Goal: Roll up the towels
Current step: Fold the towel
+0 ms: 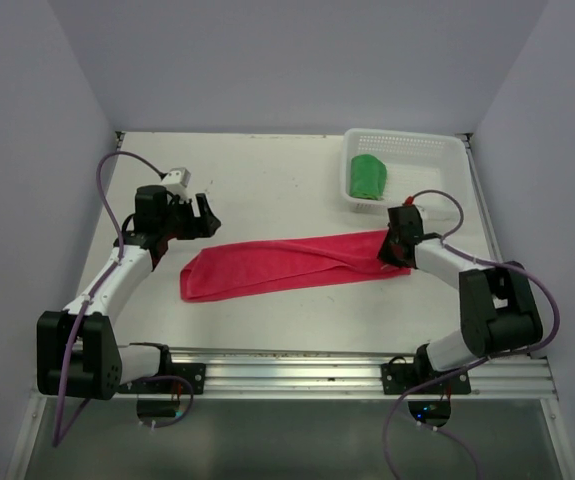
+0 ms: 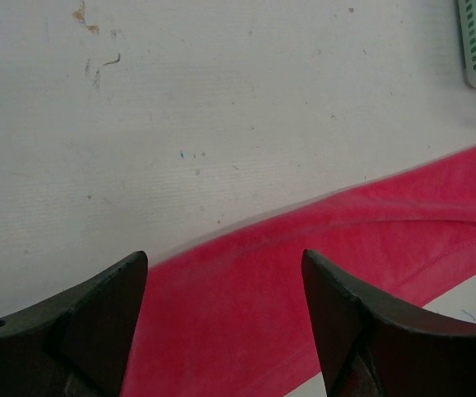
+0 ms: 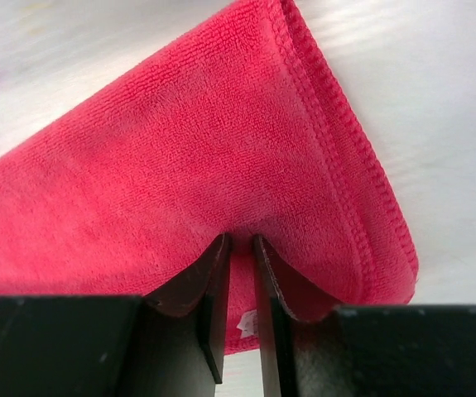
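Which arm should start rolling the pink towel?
Right. The right gripper is pinched on the pink towel at its right end, with cloth bunched between its fingers. The left gripper is open near the towel's left end and grips nothing.

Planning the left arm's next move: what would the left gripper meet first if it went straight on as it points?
Probably the bare white table top, just beyond the pink-red towel's edge; how far is unclear.

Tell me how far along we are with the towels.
Done: the green towel sits as a compact bundle in the basket. In hand: the right gripper pinches one end of the pink towel, a long flat strip; the left gripper hangs open above it. Remaining: rolling it.
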`<state>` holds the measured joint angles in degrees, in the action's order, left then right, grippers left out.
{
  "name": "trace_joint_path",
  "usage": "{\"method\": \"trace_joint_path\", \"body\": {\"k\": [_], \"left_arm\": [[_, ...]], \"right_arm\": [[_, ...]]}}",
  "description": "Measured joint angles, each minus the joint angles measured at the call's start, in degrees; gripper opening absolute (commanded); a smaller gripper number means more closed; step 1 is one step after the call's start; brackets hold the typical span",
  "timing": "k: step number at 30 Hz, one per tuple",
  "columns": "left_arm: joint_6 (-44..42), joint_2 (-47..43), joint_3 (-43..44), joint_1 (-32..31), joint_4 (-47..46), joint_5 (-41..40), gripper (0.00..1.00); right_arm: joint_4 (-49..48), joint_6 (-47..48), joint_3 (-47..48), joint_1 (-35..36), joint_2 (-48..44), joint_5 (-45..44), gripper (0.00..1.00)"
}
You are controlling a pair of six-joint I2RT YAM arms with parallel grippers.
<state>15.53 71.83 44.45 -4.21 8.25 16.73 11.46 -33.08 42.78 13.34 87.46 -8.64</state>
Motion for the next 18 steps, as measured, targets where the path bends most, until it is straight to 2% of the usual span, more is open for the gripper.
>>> {"method": "trace_joint_path", "body": {"k": [4,8,11,13,16,18], "left_arm": [[0.4,0.0,0.0,0.0,0.1,-0.5,0.79],[1.2,0.0,0.0,0.0,0.2,-0.8,0.76],[1.9,0.0,-0.6,0.0,0.2,-0.9,0.72],[2.3,0.0,-1.5,0.0,0.2,-0.9,0.7],[3.0,0.0,-2.9,0.0,0.4,-0.9,0.69],[3.4,-0.1,-3.5,0.0,0.6,-0.9,0.69]], "right_arm": [[2.4,-1.5,-2.7,-5.7,-3.6,-3.8,0.24],[4.3,-2.4,-3.5,-10.2,-5.0,-4.2,0.31],[5.2,-2.5,-3.5,-10.5,-5.8,-3.7,0.37],[5.9,-2.4,-3.5,-10.4,-7.1,-2.8,0.45],[7.7,-1.5,-3.1,-9.6,-11.2,-2.0,0.47],[8.6,-0.8,-2.2,-8.4,-13.8,-1.9,0.44]]}}
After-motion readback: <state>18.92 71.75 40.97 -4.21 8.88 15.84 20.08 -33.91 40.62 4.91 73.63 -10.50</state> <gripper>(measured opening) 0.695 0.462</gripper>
